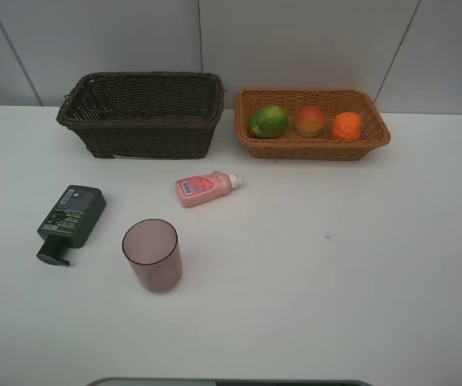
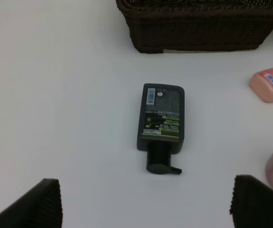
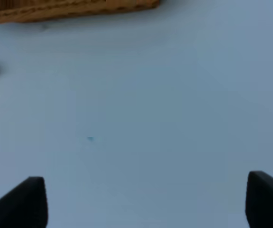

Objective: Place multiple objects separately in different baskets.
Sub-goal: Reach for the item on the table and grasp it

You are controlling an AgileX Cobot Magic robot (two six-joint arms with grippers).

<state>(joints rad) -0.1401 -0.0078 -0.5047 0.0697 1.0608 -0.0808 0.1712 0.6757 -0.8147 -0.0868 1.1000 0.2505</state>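
On the white table (image 1: 360, 265), the dark brown basket (image 1: 150, 137) is taken as the reference; as far as its inside can be seen, nothing is held in it. The orange-tan basket (image 1: 311, 149) is set just beside its right end, and the green-yellow fruit (image 1: 269, 121), the peach (image 1: 310, 120) and the orange (image 1: 346, 126) are already laid in that one, in a row. The dark green pump bottle (image 1: 72, 215) is lying flat in front of the dark basket's left end, apart from it. The mauve cup (image 1: 152, 256) is standing upright further out in front, well apart. The small pink bottle (image 1: 205, 188) is lying near the front of its right end. About half of the task is judged done: these three things are not yet sorted. The left gripper (image 2: 148, 203) is held wide apart and empty, the pump bottle ahead of it. The right gripper (image 3: 146, 202) is also spread apart, with only bare table between the jaws.
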